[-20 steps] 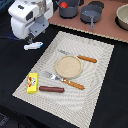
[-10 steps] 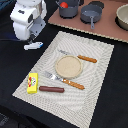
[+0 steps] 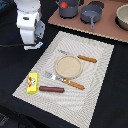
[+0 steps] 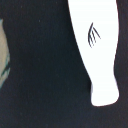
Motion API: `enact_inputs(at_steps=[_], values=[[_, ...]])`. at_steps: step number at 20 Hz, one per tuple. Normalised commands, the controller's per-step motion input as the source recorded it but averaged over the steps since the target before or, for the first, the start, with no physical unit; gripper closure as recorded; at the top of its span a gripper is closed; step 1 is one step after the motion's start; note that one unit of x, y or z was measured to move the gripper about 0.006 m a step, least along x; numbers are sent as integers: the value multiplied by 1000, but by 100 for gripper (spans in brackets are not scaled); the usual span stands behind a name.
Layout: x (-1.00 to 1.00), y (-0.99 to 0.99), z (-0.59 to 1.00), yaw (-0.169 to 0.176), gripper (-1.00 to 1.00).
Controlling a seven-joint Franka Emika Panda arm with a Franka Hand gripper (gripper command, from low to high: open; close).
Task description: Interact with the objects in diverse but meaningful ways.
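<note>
My white gripper [image 3: 31, 40] hangs over the black table at the exterior view's left, just above a white-and-blue fish [image 3: 36, 46] beside the placemat. The wrist view shows the fish [image 4: 97, 45] large and close, white with a dark fin mark, lying on the black surface. My fingers do not show there. A yellow block [image 3: 32, 83] and a brown sausage stick [image 3: 51, 89] lie on the placemat's near part. A dark grey pot [image 3: 68, 8] holding a red tomato [image 3: 64, 3] stands at the back.
The striped placemat [image 3: 95, 95] carries a tan plate [image 3: 68, 66], an orange-handled knife [image 3: 85, 59] and a fork [image 3: 64, 80]. A brown board [image 3: 107, 29] at the back holds a second dark pan [image 3: 92, 15] and a pale bowl [image 3: 123, 16].
The gripper has shifted slightly above the fish; the fish and the other items lie where they were.
</note>
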Motion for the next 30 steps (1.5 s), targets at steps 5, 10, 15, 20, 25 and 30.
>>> enact_inputs(at_steps=[5,10,15,20,25,30], values=[[-13,-129,-165,60,-100],[-60,-138,-230,29,-100],[-122,-116,-273,19,-100],[-127,-78,-229,19,-100],[-112,-34,-206,24,100],[-73,-10,-175,29,100]])
